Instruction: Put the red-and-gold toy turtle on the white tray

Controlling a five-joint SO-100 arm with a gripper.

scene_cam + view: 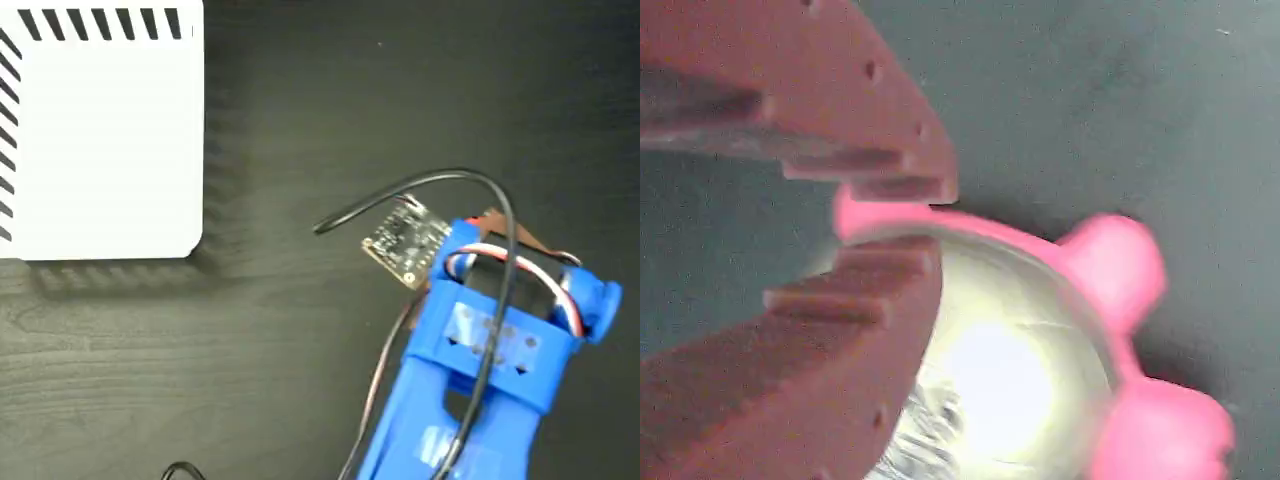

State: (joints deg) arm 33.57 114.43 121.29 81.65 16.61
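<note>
Gripper (pixel 890 215) looks slightly open over the turtle's (pixel 1040 340) red rim, well away from the white tray (pixel 100 140).

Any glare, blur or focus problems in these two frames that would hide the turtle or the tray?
Wrist view: the red-and-gold toy turtle is soft and close, its shell blown out by glare, and the fingers are blurred. Fixed view: fairly sharp, but the white tray is overexposed and cropped at the left, and the blue arm hides the turtle.

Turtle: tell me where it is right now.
In the wrist view the turtle sits lower right on the dark table, right by the gripper. The fixed view doesn't show it.
</note>
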